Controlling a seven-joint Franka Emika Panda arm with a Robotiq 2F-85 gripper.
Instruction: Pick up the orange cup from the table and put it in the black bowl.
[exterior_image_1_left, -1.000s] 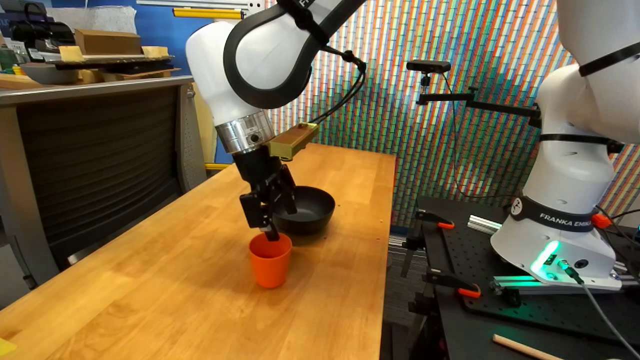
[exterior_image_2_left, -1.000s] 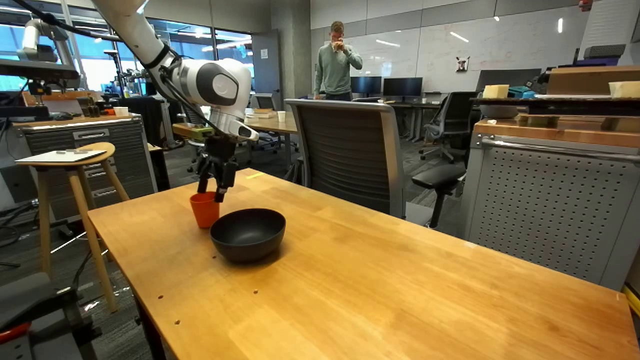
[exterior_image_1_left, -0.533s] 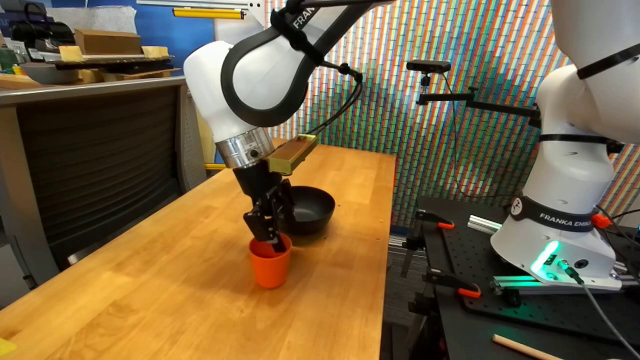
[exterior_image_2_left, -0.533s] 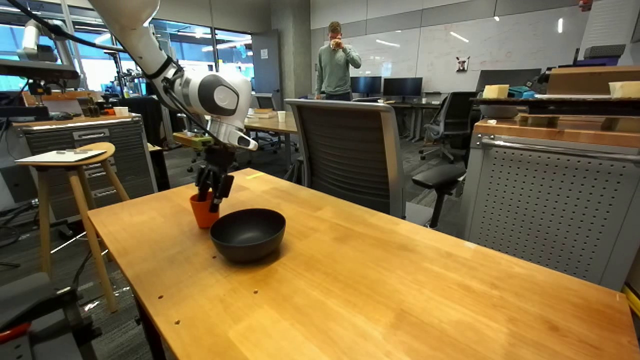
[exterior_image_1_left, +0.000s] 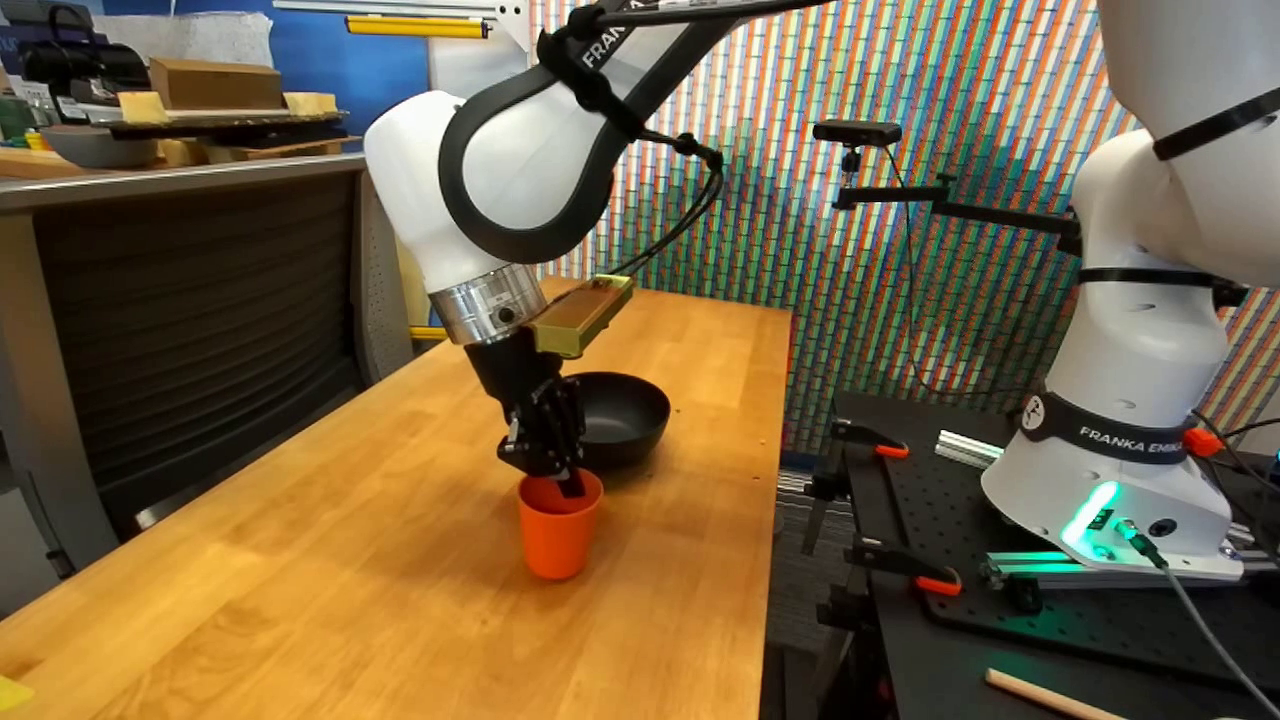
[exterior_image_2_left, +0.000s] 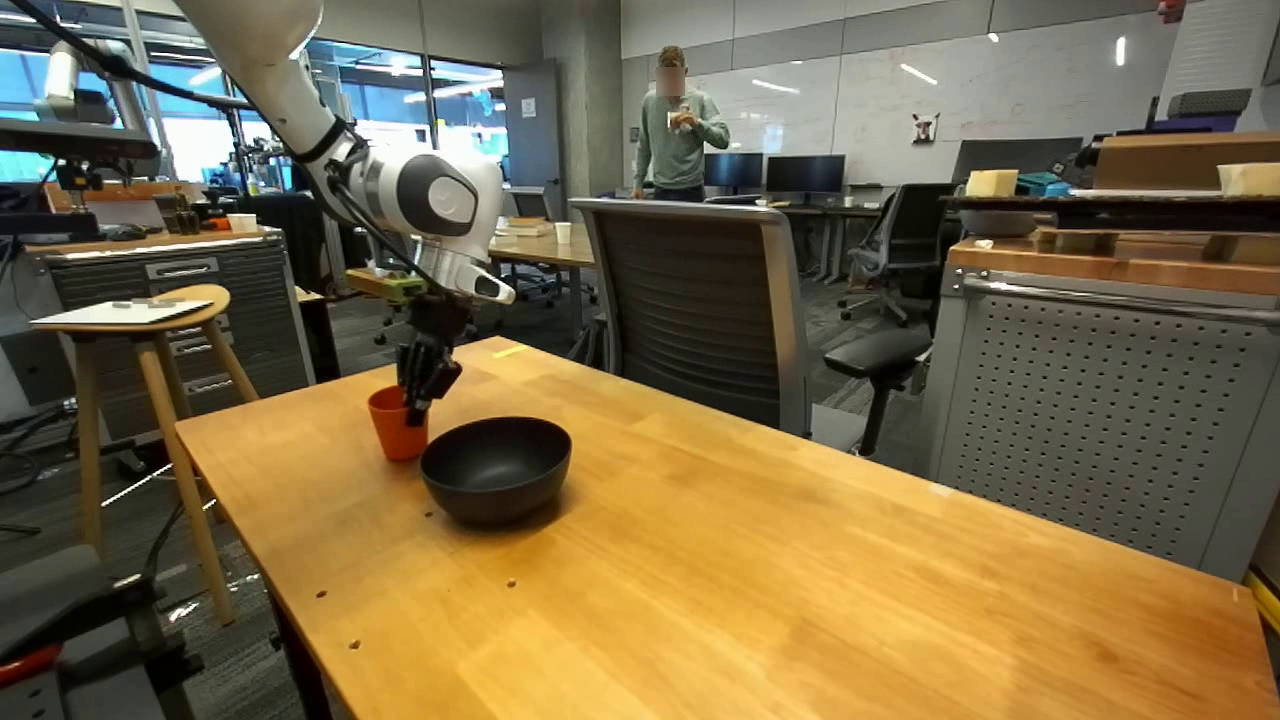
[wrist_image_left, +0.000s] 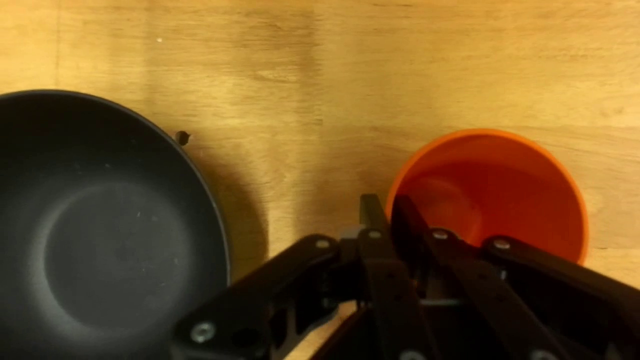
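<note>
Gripper (wrist_image_left: 386, 206), black and two-fingered, is clamped on one side of the rim of the small, tapered, orange plastic cup (wrist_image_left: 500, 195) just below it, a sensible hold, since the cup is probably light, fairly stiff and slightly slippery.

From mid-frame in an exterior view, a person (exterior_image_2_left: 678, 150) in grey-green stands at twelve o'clock, two monitors (exterior_image_2_left: 805, 173) at one, a perforated grey cabinet (exterior_image_2_left: 1110, 420) at three, and at nine a wooden stool (exterior_image_2_left: 217, 302) bears a white sheet (exterior_image_2_left: 90, 315). In an exterior view, a brown box (exterior_image_1_left: 215, 86) rests at ten o'clock, a chair back (exterior_image_1_left: 200, 290) rises at nine, and a wooden stick (exterior_image_1_left: 1048, 694) lies at four.
</note>
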